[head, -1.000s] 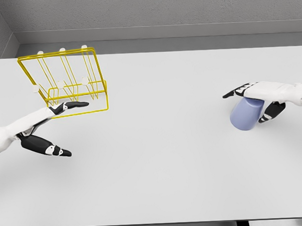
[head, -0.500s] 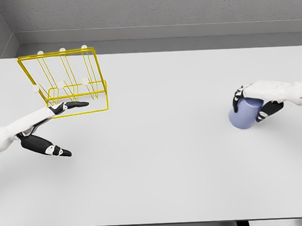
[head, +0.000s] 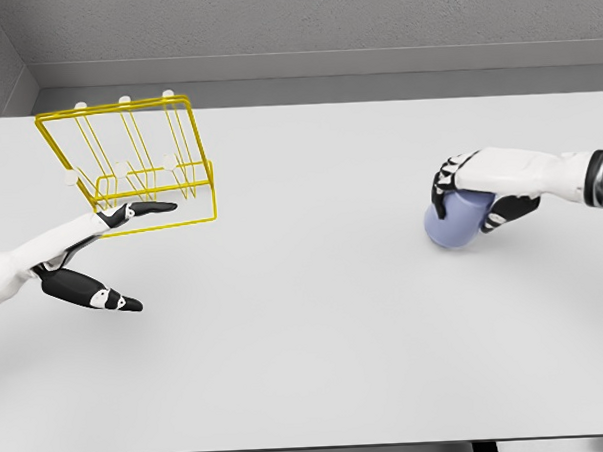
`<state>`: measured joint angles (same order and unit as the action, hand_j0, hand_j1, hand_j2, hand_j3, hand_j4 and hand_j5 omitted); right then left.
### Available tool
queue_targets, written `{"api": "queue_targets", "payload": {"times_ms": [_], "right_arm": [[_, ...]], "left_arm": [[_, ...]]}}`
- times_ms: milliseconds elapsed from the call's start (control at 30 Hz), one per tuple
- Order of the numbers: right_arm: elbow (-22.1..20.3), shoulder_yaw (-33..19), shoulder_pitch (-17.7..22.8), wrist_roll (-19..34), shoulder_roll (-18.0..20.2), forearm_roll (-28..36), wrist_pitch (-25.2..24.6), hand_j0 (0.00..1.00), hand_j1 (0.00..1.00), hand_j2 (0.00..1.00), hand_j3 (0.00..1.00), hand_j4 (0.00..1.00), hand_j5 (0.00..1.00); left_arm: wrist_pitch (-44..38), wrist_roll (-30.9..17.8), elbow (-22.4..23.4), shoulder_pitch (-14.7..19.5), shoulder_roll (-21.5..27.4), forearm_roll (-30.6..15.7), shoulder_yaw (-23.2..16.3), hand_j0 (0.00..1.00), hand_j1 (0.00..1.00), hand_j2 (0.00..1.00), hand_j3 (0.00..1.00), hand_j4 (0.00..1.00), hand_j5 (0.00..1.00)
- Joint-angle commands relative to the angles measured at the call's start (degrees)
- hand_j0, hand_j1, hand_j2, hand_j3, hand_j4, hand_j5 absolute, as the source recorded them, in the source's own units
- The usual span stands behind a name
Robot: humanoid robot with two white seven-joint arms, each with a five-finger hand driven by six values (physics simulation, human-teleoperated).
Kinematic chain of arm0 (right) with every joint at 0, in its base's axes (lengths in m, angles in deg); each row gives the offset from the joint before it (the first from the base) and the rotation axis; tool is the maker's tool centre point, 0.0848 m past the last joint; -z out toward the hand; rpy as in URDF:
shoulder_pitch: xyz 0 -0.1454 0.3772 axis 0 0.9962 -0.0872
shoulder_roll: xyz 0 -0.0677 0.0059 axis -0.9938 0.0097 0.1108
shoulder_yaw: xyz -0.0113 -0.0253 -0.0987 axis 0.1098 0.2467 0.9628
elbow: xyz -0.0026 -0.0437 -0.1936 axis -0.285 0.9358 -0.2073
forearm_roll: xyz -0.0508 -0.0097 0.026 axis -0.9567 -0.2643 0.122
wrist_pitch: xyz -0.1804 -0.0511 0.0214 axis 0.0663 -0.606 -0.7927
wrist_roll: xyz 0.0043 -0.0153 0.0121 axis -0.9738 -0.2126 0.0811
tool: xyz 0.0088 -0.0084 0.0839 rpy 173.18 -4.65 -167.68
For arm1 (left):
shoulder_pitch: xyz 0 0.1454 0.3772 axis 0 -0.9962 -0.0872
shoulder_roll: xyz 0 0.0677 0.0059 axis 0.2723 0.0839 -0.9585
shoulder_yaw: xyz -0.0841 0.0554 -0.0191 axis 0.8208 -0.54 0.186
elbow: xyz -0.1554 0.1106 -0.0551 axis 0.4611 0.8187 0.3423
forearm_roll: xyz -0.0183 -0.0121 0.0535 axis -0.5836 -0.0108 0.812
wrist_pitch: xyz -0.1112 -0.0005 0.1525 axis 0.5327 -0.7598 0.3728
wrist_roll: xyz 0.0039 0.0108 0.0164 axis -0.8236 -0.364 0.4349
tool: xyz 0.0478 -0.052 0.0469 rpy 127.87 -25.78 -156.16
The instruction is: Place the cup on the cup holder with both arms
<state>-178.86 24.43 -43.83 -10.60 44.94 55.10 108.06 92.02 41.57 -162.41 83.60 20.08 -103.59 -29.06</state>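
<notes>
At the far left, the left hand (head: 95,257) lies low over the white table (head: 306,336) with its fingers spread and holding nothing; one finger reaches toward the front edge of the rack (head: 131,163), though actual contact cannot be told. The rack is a yellow wire frame with white-tipped pegs, standing at the table's back left and leaning toward the left. Well apart from it, on the right side of the table, is the cup (head: 453,219), pale blue and turned upside down. The right hand (head: 477,180) comes in from the right edge and wraps its fingers over the cup's top, gripping it.
</notes>
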Motion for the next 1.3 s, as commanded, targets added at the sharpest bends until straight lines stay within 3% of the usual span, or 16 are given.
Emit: {"api": "queue_targets", "payload": {"times_ms": [0,400,1267], "right_arm": [[-1.72,-0.15,0.0,-0.27,-0.2,0.3,-0.25,0.36,0.36,0.36,0.36,0.36,0.36],[-5.15,0.55,-1.85,-0.27,-5.91,0.38,-0.25,0.36,0.36,0.36,0.36,0.36,0.36],[-5.94,13.12,-10.9,-0.27,-18.65,0.21,-7.9,0.36,0.36,0.36,0.36,0.36,0.36]], "left_arm": [[-0.12,0.01,-0.02,0.0,0.15,-0.56,0.01,1.0,1.0,1.0,1.0,1.0,1.0],[-0.12,0.01,0.24,0.0,0.15,-0.56,0.01,1.0,1.0,1.0,1.0,1.0,1.0],[-0.12,0.01,0.24,0.09,0.15,-0.65,-0.07,1.0,1.0,1.0,1.0,1.0,1.0]]}}
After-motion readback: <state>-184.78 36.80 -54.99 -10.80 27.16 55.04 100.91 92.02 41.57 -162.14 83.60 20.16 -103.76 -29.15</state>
